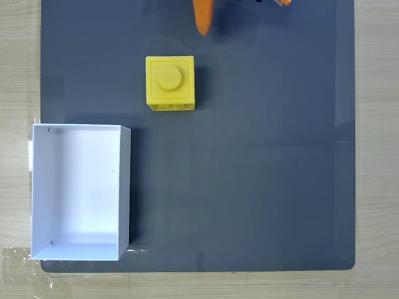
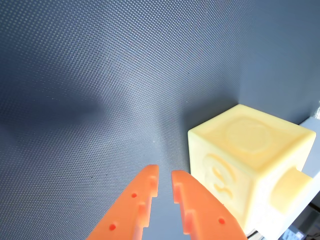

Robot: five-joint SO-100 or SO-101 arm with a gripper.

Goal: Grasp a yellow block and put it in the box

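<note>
The yellow block (image 1: 170, 83) stands on the dark mat with its round stud up, in the upper middle of the fixed view. My orange gripper (image 1: 204, 25) comes in from the top edge, just above and to the right of the block, not touching it. In the wrist view the gripper (image 2: 165, 176) is shut with only a thin slit between its fingers (image 2: 135, 200) and nothing held; the block (image 2: 250, 160) sits close by on the right. The white open-top box (image 1: 124, 187) lies empty at the lower left, a small gap from the block.
A dark grey mat (image 1: 262, 174) covers most of the light wooden table (image 1: 377, 149). The box overhangs the mat's left edge. Clear tape (image 1: 15, 261) lies at the box's lower left corner.
</note>
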